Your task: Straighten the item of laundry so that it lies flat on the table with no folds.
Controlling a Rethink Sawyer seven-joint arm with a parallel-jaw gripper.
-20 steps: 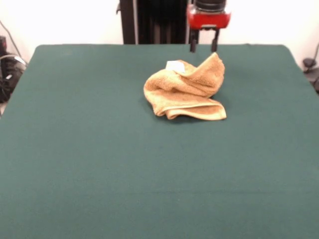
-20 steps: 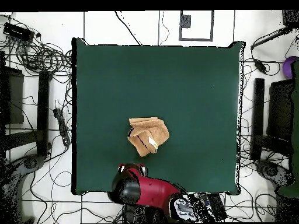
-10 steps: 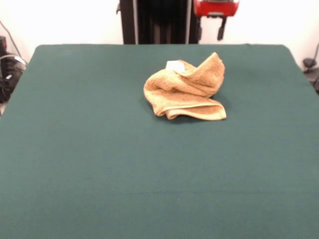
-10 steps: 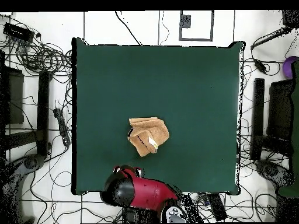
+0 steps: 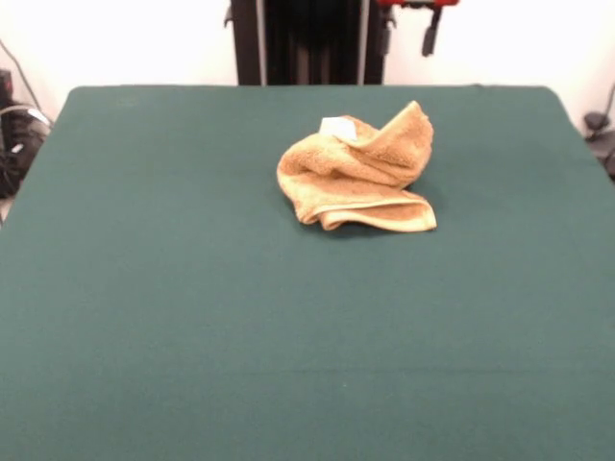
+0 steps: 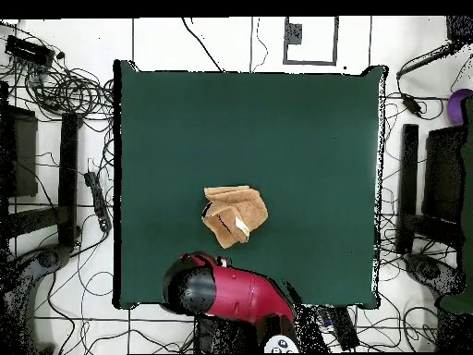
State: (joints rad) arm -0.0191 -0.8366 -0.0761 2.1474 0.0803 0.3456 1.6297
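The mustard-orange towel (image 5: 356,171) lies crumpled in a heap on the dark green table (image 5: 192,317), toward the far middle in the front view, with one corner peaked up and a white tag (image 5: 336,128) showing at its far side. It also shows in the overhead view (image 6: 235,216). My gripper (image 5: 407,38) hangs at the top edge of the front view, above and behind the towel, apart from it, open and empty. In the overhead view the red and black arm (image 6: 217,291) covers the gripper near the table's bottom edge.
The black pedestal column (image 5: 298,43) stands behind the table's far edge. Cables and equipment (image 6: 55,83) lie on the floor around the table in the overhead view.
My gripper has risen from just above the towel's peaked corner to the top edge of the front view. The towel has not moved.
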